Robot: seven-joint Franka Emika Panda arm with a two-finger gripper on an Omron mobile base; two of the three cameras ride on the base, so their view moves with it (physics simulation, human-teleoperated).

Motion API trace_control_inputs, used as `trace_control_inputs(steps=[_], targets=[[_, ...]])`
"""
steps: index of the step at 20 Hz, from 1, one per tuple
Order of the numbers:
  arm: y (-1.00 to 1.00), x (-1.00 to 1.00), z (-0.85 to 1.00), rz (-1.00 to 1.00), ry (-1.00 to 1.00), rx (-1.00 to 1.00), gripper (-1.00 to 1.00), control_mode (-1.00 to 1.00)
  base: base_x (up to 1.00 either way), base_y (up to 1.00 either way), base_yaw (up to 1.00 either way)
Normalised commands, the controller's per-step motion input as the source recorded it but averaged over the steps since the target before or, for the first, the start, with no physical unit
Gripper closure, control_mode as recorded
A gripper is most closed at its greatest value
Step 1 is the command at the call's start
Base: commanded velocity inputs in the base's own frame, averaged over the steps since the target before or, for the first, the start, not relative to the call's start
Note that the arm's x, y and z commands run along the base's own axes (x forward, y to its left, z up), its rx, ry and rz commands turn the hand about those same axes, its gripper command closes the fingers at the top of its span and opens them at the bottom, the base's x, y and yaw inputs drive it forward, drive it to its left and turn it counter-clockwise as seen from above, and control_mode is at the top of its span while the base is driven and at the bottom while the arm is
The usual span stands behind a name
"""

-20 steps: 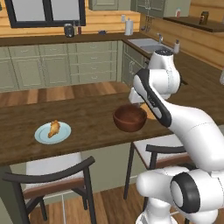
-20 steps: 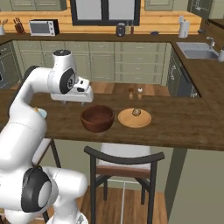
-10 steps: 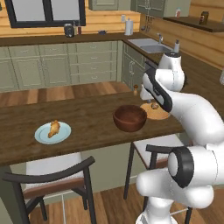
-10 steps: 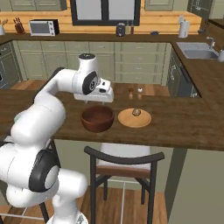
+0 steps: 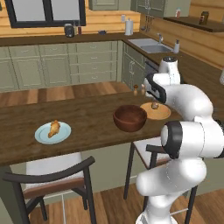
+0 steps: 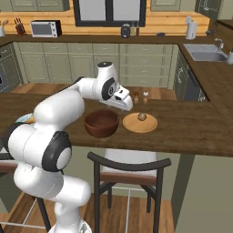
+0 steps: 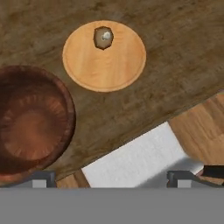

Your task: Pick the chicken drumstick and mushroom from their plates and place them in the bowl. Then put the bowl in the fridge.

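Right base view: arm has swung from bowl (image 6: 101,123) toward mushroom (image 6: 142,117), jaws spread, empty.

Base views flank arm, share bowl (image 5: 130,118); hand view top-down.

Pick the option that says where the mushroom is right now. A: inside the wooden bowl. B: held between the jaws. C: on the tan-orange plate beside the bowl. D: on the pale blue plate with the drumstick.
C: the mushroom lies near the rim of the tan-orange plate, next to the empty bowl; the chicken drumstick sits alone on the pale blue plate.
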Motion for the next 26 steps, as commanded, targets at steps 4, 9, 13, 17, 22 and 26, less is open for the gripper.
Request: trace_control_inputs(steps=[4,9,13,17,22,26], targets=[[-0.29,0.63,-0.06,-0.24,0.01,0.01,-1.0,-1.0,0.0,0.0,0.0],[-0.31,0.05,-0.29,-0.09,-0.01,0.0,-1.0,-1.0,0.0,0.0,0.0],[-0.48,0.09,-0.36,-0.01,0.0,0.0,-1.0,-1.0,0.0,0.0,0.0],[-0.34,0.09,-0.4,0.0,-0.03,0.0,-1.0,-1.0,0.0,0.0,0.0],[-0.21,0.31,-0.16,0.0,-0.01,0.02,-1.0,-1.0,0.0,0.0,0.0],[-0.02,0.56,-0.1,0.0,0.0,0.02,-1.0,-1.0,0.0,0.0,0.0]])
